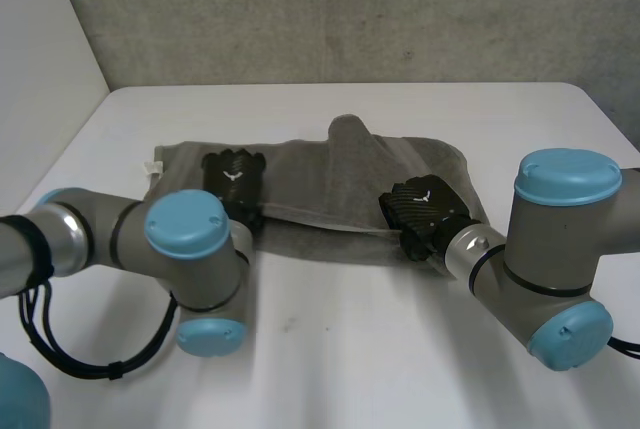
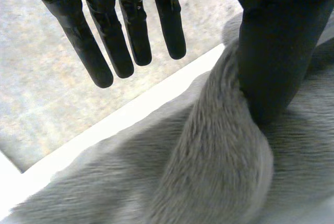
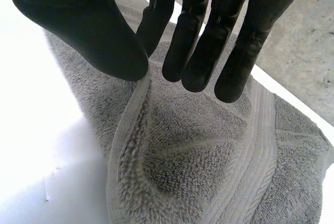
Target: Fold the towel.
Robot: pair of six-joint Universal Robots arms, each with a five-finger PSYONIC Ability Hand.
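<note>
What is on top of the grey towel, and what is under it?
On the grey terry towel: black left hand and right hand. Beneath: white table; anything between is hidden.

The towel is grey terry cloth, its looped pile rough and matt, with a flatter woven band along the hem. The white bench under it looks smooth and faintly glossy. The right hand shows a black carbon-like weave and smooth, dull fingers; the arm joints are matt grey metal with light-blue plastic caps, the far wall rough concrete.
</note>
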